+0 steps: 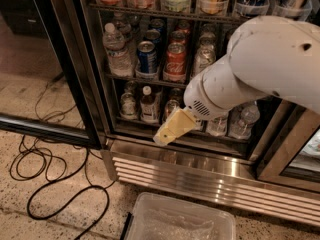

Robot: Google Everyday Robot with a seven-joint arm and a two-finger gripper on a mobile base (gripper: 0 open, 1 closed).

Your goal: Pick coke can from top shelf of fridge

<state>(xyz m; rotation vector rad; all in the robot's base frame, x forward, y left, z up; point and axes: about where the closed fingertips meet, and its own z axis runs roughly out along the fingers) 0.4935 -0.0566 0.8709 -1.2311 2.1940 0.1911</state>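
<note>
The fridge (165, 156) stands open in front of me, with dark wire racks. The red coke can (175, 61) stands upright with a blue Pepsi can (146, 58) on its left and a silver can (205, 59) on its right. It sits on the rack one below the top shelf (150, 10), the highest rack in view, which holds bottles and cans. My gripper (165, 134), tan and pointing down-left, hangs in front of the lowest rack, below the coke can and apart from it. My white arm (270, 59) covers the fridge's right side.
A water bottle (116, 46) stands left of the Pepsi can. Small bottles (147, 104) fill the lowest rack. The glass door (55, 59) stands at left and a door frame (280, 144) at right. A ribbed steel base (200, 176), a clear plastic bin (180, 221) and black cables (55, 184) lie below.
</note>
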